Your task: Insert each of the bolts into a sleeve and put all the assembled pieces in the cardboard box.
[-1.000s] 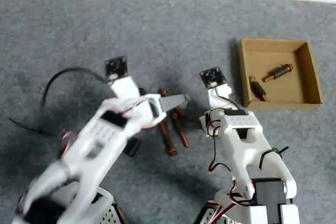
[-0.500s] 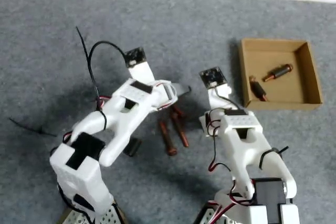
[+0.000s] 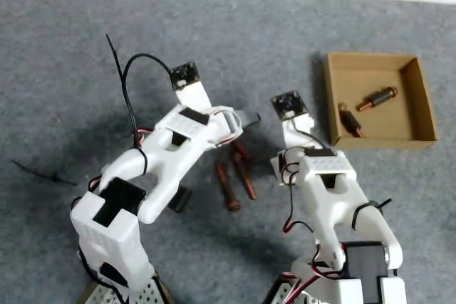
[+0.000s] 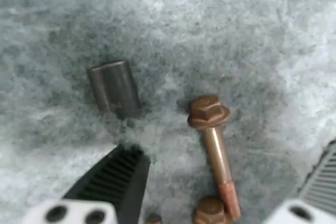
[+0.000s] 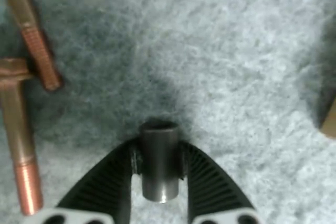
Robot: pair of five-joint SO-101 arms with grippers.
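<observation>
Dark grey metal sleeve (image 5: 159,169) pinched between the right gripper (image 5: 159,149) jaws, nearly closed; left gripper (image 4: 232,151) spread wide, empty, above a copper-coloured hex-head bolt (image 4: 211,117).

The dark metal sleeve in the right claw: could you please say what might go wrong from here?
The dark metal sleeve is pinched near the tips of the right claw, so it may tilt or slip when a bolt presses in. The open left claw hangs over clustered copper-coloured bolts and might grab two.
</observation>
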